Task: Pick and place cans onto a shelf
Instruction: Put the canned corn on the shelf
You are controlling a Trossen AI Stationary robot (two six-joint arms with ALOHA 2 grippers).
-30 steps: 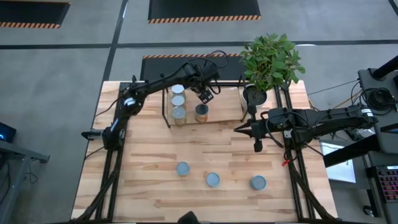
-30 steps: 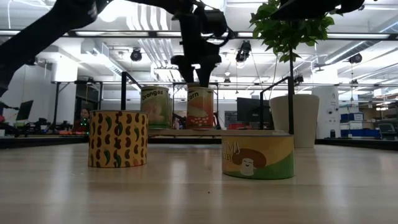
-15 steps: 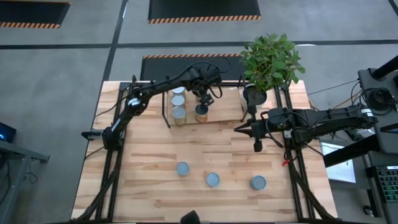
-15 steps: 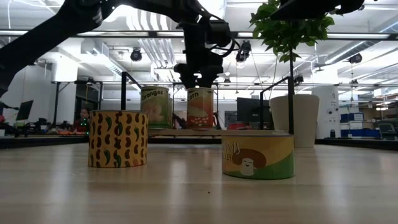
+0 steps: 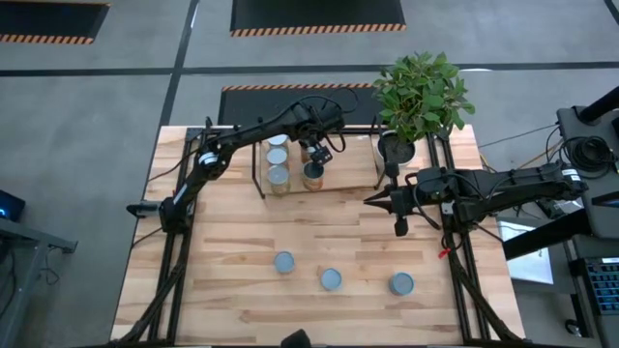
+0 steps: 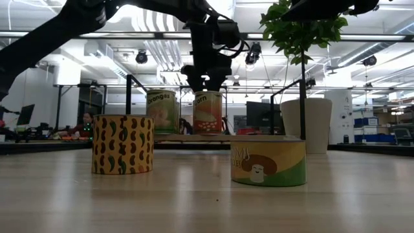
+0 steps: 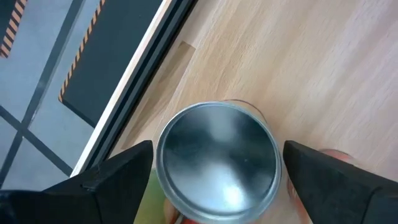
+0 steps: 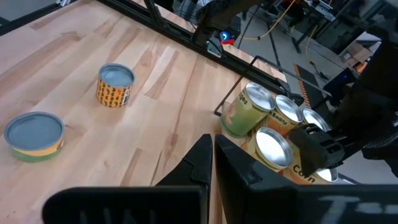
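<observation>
Reaching over the shelf (image 5: 360,166), the left gripper (image 5: 314,158) straddles a corn can (image 5: 312,174) with fingers released.
Three more cans stand on the shelf's left; the right gripper (image 5: 399,220), fingers clenched, waits over the bench (image 5: 232,246).

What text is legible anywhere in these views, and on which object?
"orn": end of a word on the can on the shelf, below the left gripper; its start is hidden.
"Corn": another can, behind it, in the right wrist view.
"ranges": partly cut off, on the can beside it.
"Beans": on a shelf can.
Mushroom can: lettering partly readable, "UMS".
Bean-patterned can: no text visible.
</observation>
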